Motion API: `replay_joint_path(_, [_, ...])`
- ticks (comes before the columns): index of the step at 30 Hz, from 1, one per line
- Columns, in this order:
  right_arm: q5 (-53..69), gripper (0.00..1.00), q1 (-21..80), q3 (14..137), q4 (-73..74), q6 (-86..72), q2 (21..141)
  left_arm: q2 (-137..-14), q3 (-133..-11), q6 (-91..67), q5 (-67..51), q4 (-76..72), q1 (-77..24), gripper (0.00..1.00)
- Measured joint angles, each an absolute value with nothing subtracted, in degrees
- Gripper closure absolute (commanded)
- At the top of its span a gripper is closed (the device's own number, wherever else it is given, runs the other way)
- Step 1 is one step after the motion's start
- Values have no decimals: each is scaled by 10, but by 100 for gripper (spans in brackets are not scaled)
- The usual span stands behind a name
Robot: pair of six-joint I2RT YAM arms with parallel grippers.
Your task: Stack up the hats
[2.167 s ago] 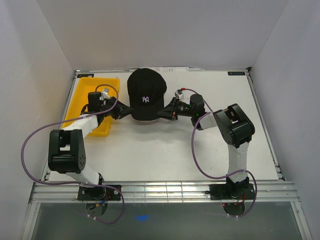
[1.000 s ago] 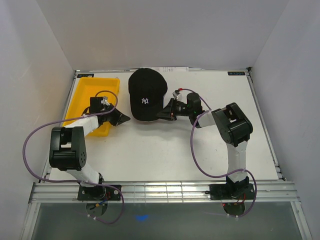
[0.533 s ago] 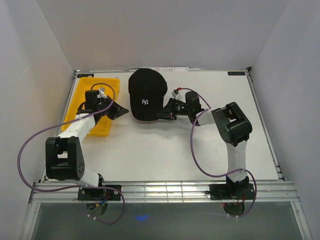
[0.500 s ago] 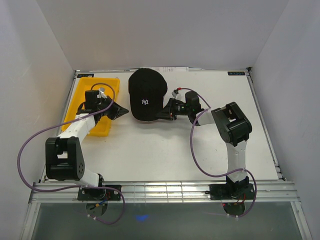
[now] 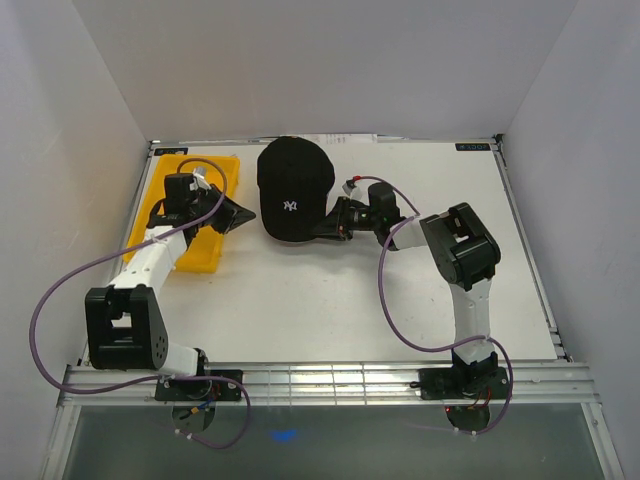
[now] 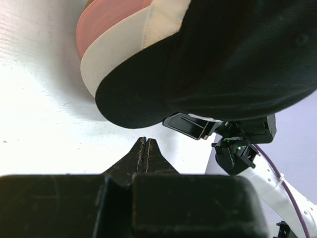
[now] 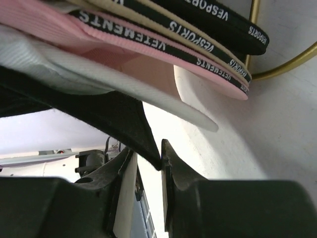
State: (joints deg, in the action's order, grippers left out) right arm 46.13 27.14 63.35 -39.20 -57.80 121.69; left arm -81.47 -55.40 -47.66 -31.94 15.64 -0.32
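The hats form one pile at the back of the table, with a black hat (image 5: 293, 185) bearing a white logo on top. The left wrist view shows pink (image 6: 106, 20) and white (image 6: 124, 47) brims under the black brim (image 6: 143, 94). My right gripper (image 5: 322, 226) is at the pile's right edge. Its jaws (image 7: 148, 157) pinch the black hat's rim (image 7: 124, 119), above the pink (image 7: 148, 57) and white (image 7: 99, 74) hats. My left gripper (image 5: 242, 215) hangs shut and empty just left of the pile, its fingertips (image 6: 145, 145) pressed together short of the black brim.
A yellow tray (image 5: 152, 195) lies at the back left under my left arm. A gold wire stand (image 7: 290, 59) shows behind the brims. White walls close in the table on three sides.
My left gripper has closed fully and risen a little. The right gripper keeps its hold; the hat has shifted slightly.
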Motion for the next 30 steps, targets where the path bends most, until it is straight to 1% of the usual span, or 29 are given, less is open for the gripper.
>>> replay_joint_path(9, [451,92,274,641,-374,-559,1219,-798,-560,-473,-320,169,-3,100])
replay_joint_path(14, [447,77,274,648,-342,-542,1211,-793,-560,-472,-322,173,-3,100])
replay_joint_path(15, [444,70,275,649,-334,-537,1207,-791,-560,-472,-322,175,-3,100])
replay_joint_path(20, [402,54,277,650,-259,-516,1195,-784,-562,-472,-325,176,-3,100])
replay_joint_path(24, [369,50,274,639,-187,-505,1195,-778,-563,-472,-328,176,-3,100])
replay_joint_path(30, [337,47,271,626,-143,-490,1159,-768,-564,-473,-336,176,-3,100])
